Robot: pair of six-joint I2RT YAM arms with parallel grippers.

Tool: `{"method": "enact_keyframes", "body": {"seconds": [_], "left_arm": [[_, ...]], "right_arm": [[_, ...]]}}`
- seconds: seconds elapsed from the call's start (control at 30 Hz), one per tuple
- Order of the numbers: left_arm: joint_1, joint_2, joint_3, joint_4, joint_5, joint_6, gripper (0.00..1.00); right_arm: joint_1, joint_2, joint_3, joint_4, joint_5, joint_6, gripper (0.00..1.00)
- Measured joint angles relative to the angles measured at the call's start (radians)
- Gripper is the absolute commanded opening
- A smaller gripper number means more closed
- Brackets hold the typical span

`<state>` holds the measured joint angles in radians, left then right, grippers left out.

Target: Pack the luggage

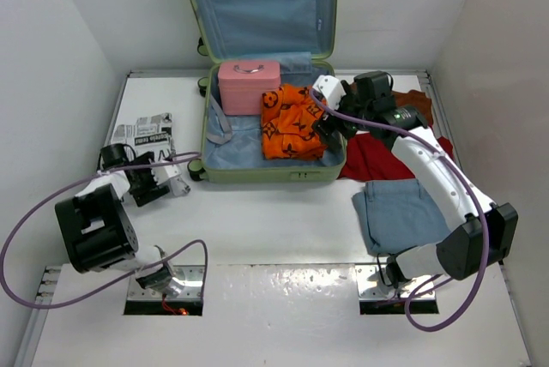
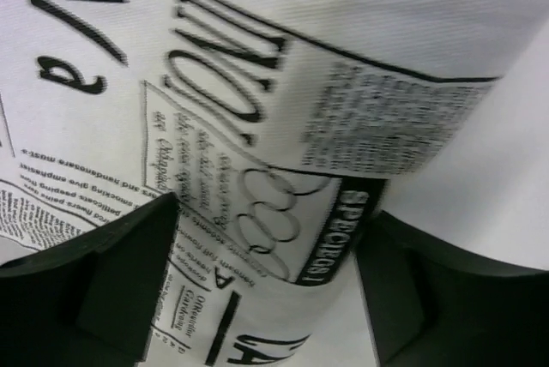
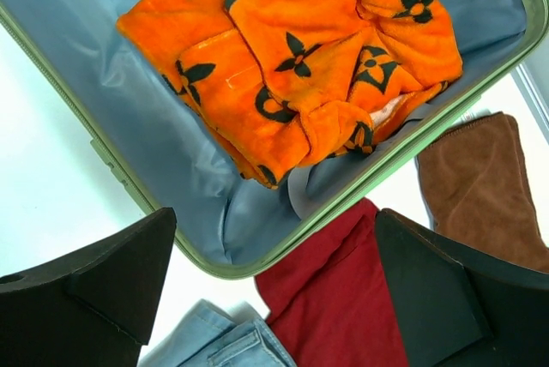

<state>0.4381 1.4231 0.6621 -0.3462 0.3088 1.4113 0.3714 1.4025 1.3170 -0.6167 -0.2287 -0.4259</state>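
Luggage position: the luggage (image 1: 249,175) lies at the far middle of the table (image 1: 283,221), with its base flat and its lid upright against the back wall.
Luggage axis: the long axis runs left to right, with the black wheels at the left end, the hinge along the far side and the blue lining facing up and toward the arms.
Inside: a pink case (image 1: 249,86) sits at the back and an orange black-patterned garment (image 1: 292,123) on the right.
Right of it: a red garment (image 1: 377,159) touches the right wall, folded jeans (image 1: 399,213) lie nearer the arms, and a brown fleecy piece (image 3: 480,187) lies farther back.
Left of it: a newspaper-print cloth (image 2: 257,84) lies apart from the shell.
Left gripper (image 2: 270,213): its jaws are wide and low over the printed cloth, which shows between the fingers.
Right gripper (image 3: 274,217): its jaws are wide and hold nothing, above the front right rim beside the orange garment.
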Motion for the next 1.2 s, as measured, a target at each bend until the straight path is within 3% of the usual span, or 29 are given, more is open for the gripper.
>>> {"method": "enact_keyframes", "body": {"seconds": [0.1, 0.13, 0.23, 0.37, 0.67, 0.9, 1.07, 1.2], "left_arm": [[-0.005, 0.043, 0.019, 0.048, -0.001, 0.025, 0.64], [-0.006, 0.055, 0.03, 0.046, 0.0, 0.035, 0.47], [-0.013, 0.113, 0.065, 0.044, 0.001, 0.074, 0.18], [-0.014, 0.167, 0.147, -0.012, 0.01, 0.079, 0.0], [-0.013, 0.163, 0.349, -0.263, 0.135, -0.144, 0.0], [-0.023, -0.064, 0.584, -0.318, 0.244, -0.401, 0.0], [-0.128, -0.248, 0.668, -0.352, 0.28, -0.458, 0.0], [-0.246, -0.281, 0.777, -0.386, 0.28, -0.528, 0.0]], "right_arm": [[0.005, 0.0, 0.0, -0.005, 0.005, 0.0, 0.96], [0.005, 0.0, 0.0, -0.007, 0.008, 0.0, 0.94], [0.005, 0.0, 0.0, -0.016, 0.009, -0.003, 0.93], [0.005, 0.0, 0.0, -0.024, 0.009, -0.011, 0.9], [0.005, -0.051, -0.041, -0.044, 0.009, -0.02, 0.89], [0.005, -0.14, -0.089, -0.052, 0.009, -0.022, 0.89], [-0.002, -0.194, -0.136, -0.054, 0.01, -0.022, 0.89], [-0.013, -0.241, -0.18, -0.061, 0.009, -0.022, 0.89]]}}
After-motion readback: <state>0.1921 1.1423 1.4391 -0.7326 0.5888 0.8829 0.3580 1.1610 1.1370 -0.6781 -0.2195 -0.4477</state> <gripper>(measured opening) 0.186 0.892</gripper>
